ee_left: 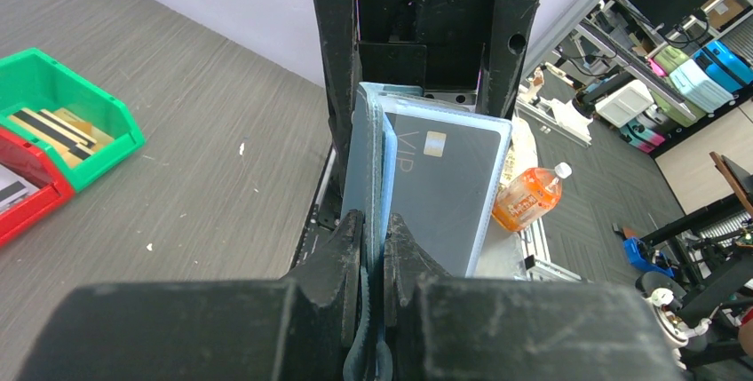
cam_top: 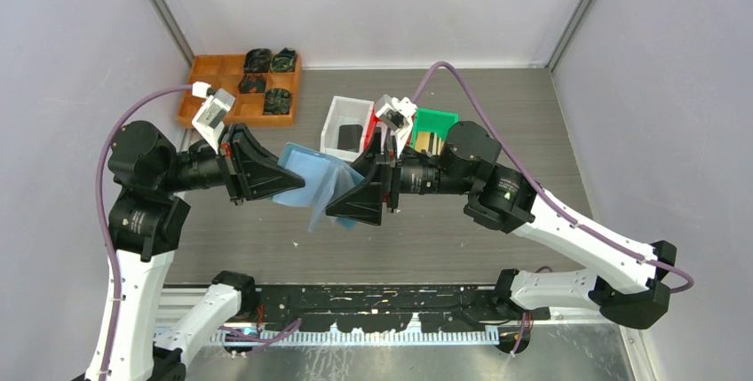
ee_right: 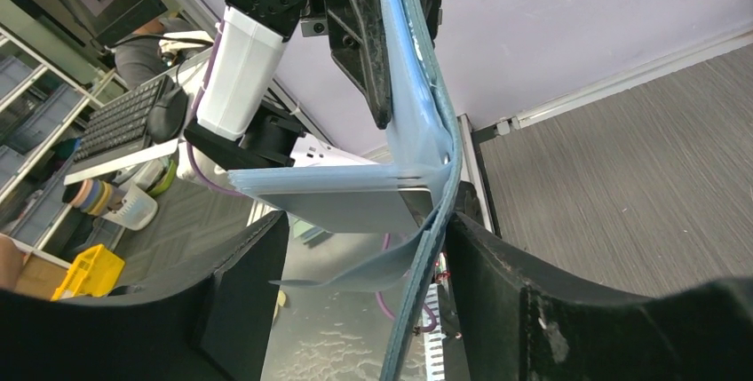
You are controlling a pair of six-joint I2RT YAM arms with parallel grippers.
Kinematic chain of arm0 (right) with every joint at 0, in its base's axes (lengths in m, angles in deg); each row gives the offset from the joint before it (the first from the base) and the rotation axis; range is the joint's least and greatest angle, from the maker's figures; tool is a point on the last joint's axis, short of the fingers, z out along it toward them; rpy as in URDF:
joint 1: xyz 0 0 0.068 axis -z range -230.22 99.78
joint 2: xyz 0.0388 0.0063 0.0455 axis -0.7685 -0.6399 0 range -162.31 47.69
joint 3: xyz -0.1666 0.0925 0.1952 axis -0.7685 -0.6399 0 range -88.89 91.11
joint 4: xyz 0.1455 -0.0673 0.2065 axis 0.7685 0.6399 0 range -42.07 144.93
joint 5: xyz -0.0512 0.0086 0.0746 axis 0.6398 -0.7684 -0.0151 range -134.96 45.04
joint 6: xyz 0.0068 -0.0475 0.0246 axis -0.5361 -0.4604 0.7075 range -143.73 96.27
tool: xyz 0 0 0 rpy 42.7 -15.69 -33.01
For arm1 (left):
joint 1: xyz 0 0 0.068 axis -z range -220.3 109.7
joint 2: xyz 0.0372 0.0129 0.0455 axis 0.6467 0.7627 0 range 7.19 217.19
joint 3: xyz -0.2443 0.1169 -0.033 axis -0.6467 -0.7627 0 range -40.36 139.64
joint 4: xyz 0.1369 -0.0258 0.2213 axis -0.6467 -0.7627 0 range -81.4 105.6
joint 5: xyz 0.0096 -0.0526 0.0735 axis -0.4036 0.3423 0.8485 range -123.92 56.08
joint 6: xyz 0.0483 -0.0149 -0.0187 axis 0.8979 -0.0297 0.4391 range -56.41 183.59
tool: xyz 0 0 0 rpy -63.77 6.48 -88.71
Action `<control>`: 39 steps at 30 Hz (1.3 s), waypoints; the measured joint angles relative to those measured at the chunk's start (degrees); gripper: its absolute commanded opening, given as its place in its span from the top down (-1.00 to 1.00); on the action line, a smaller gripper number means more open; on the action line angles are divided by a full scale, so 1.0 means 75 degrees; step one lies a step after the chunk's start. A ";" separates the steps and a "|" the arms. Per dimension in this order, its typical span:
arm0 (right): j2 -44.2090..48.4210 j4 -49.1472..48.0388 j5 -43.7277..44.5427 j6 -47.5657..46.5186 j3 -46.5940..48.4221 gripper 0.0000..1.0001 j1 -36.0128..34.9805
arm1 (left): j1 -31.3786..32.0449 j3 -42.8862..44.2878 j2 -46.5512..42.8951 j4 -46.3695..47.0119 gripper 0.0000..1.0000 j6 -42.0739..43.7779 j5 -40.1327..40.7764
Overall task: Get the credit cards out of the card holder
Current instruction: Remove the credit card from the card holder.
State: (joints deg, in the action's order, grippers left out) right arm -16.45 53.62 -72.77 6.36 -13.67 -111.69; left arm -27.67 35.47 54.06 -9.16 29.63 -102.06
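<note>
L gripper (ee_left: 373,232) is clenched on the card holder (ee_left: 362,154), pinching one edge. Holder is up in the air, off the table, sticking straight out ahead of the L fingertips. Its long axis follows the line of the L fingers, pages fanned past the tips. One credit card (ee_left: 441,187), dark grey w/ "VIP" print, sits in a clear sleeve on the page just R of the pinch, not out yet.

R gripper (ee_right: 364,261) is released, jaws wide, straddling the hanging pages from the opposite side. Holder rises ahead between its fingers and one loose sleeve lies across the gap. The cover flap drops along one finger's inner face; can't tell if it touches.

Judgement: R arm is the free one and sits at the holder's open end, so the pull falls to it. It should close on the card edge, not the sleeve, then draw away from L hand along the long axis. Risk: it grabs the sleeve w/ the card.

Further out is a grey wood-grain table (cam_top: 266,243). Behind the R wrist are a white bin (cam_top: 336,116), a red bin (ee_left: 35,199) and a green bin (ee_left: 102,161) w/ cards in it. An orange tray (cam_top: 200,88) w/ dark items lies past the L wrist. Plain pale walls all round.
</note>
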 measured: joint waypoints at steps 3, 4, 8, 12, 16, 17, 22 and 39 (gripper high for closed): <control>0.0000 0.0000 -0.0058 -0.0009 0.0000 -0.41 -0.0023 | 0.0000 0.0000 0.0000 0.0000 1.00 -0.0006 0.0000; 0.0000 0.0000 -0.0079 -0.0015 0.0000 -0.41 -0.0035 | 0.0000 0.0000 0.0000 0.0000 1.00 -0.0009 -0.0003; 0.0000 0.0000 -0.0149 -0.0090 0.0000 -0.42 -0.0076 | 0.0000 0.0003 0.0000 0.0000 1.00 -0.0012 -0.0003; 0.0000 0.0003 -0.0221 -0.0157 0.0000 -0.43 -0.0096 | 0.0000 0.0003 0.0000 0.0000 1.00 -0.0020 -0.0003; 0.0000 0.0003 -0.0289 -0.0192 0.0003 -0.45 -0.0099 | 0.0000 0.0003 0.0000 0.0003 1.00 -0.0041 -0.0003; 0.0000 0.0003 -0.0306 -0.0201 0.0003 -0.44 -0.0102 | 0.0000 0.0003 0.0000 0.0003 1.00 -0.0044 -0.0003; 0.0000 0.0003 -0.0338 -0.0207 0.0003 -0.43 -0.0125 | 0.0000 0.0017 0.0006 0.0009 1.00 -0.0055 -0.0003; 0.0020 0.0181 0.0560 -0.0195 0.0000 -0.04 -0.0210 | 0.0000 0.0017 0.0006 0.0009 1.00 -0.0061 0.0172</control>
State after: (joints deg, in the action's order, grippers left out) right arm -16.30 54.98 -68.57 4.90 -13.67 -113.26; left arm -27.67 35.61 54.11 -9.09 29.18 -100.77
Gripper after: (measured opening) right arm 0.542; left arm 0.080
